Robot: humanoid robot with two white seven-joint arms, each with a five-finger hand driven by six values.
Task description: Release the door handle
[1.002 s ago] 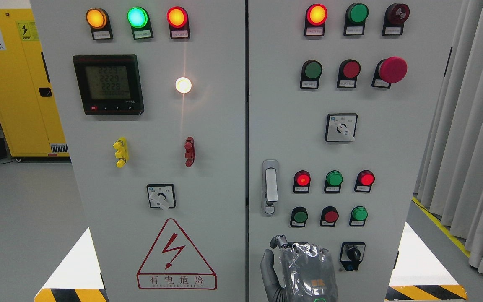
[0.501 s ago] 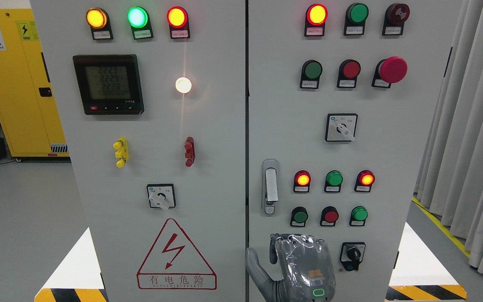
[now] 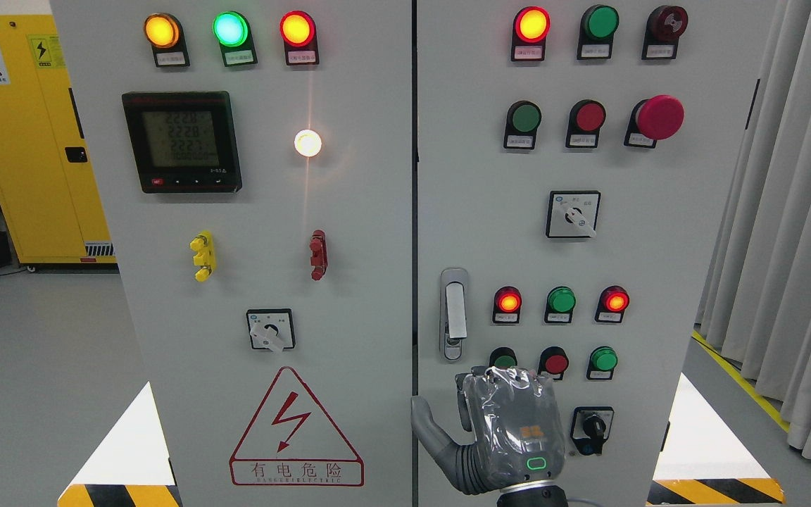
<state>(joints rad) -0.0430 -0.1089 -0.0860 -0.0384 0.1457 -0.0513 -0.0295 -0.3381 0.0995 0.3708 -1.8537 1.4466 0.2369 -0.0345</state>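
Observation:
The silver door handle (image 3: 453, 313) stands upright in its lock plate on the left edge of the right cabinet door (image 3: 659, 282). My right hand (image 3: 507, 429), wrapped in clear plastic, comes up from the bottom edge right of the middle. It is just below the handle and apart from it. I see its back; the thumb (image 3: 428, 431) sticks out to the left, over the seam between the doors. The fingers (image 3: 464, 405) point loosely at the panel and hold nothing. The left arm does not show.
Around the hand are round red and green buttons (image 3: 555, 363) and a black rotary switch (image 3: 592, 428). The left door (image 3: 349, 317) carries a meter, lamps and a red warning triangle (image 3: 296, 429). A yellow cabinet (image 3: 25, 141) stands far left, grey curtains (image 3: 793, 246) at right.
My right hand has risen along the right door toward the handle, and its thumb has swung out to the left. The handle and doors have not moved.

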